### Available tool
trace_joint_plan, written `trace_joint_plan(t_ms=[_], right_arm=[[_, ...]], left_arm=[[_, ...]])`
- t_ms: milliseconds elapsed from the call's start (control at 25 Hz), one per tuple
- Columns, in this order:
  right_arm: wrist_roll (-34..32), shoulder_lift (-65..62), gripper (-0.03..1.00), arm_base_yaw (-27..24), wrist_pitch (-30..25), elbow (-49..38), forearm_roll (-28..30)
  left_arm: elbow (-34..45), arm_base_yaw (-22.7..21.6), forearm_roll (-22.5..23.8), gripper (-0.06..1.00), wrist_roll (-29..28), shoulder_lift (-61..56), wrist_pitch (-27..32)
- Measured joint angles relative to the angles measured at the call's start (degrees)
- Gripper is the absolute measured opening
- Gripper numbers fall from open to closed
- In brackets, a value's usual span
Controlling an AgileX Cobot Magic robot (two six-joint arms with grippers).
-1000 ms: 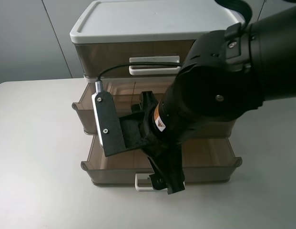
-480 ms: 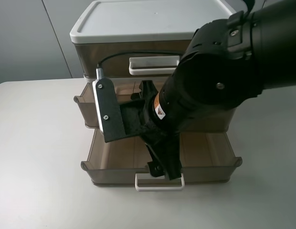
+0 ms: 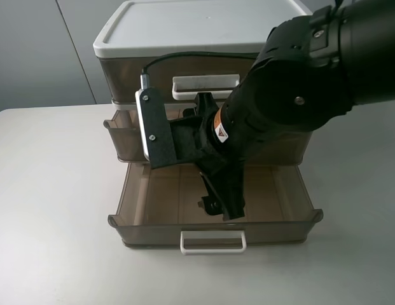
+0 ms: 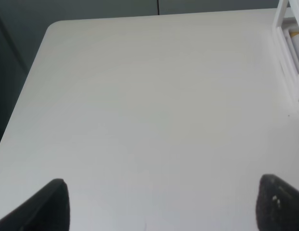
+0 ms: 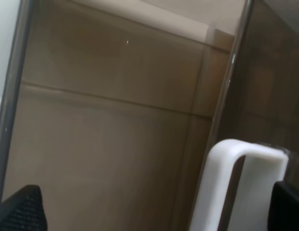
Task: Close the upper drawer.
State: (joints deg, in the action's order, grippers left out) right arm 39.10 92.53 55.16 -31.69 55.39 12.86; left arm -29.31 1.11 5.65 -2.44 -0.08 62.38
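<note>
The upper drawer (image 3: 124,135), smoky brown and in the middle tier, stands a short way out of the cabinet (image 3: 184,32). My right arm covers most of its front. My right gripper (image 3: 224,208) points down in front of that drawer, above the open lowest drawer (image 3: 159,194). In the right wrist view my gripper (image 5: 154,214) is open, with a white loop handle (image 5: 233,178) between the fingertips (image 5: 19,211) and brown drawer plastic close behind it. My left gripper (image 4: 161,204) is open and empty over bare table, out of the exterior high view.
The lowest drawer is pulled far out, its white handle (image 3: 213,242) near the table's front. The top drawer's wide white handle (image 3: 205,87) sits shut above. A white frame (image 4: 290,53) edges the left wrist view. The white table (image 3: 51,210) surrounds the cabinet.
The upper drawer has slid back toward the cabinet. My right arm and gripper have moved back with it, away from the lowest drawer's handle, which now shows in full.
</note>
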Motion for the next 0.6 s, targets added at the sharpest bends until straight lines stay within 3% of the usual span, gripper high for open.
trace_joint_plan(t_ms=[320,600], right_arm=[[-7.0,-5.0,0.7,0.0,-2.0,0.0,-1.2],[-9.3,-10.6,0.7,1.3,-8.0,-2.5,-10.6]], left_arm=[[0.0,0.0,0.0,0.74,0.0,0.0,0.0],[0.0,0.0,0.0,0.74,0.0,0.0,0.0]])
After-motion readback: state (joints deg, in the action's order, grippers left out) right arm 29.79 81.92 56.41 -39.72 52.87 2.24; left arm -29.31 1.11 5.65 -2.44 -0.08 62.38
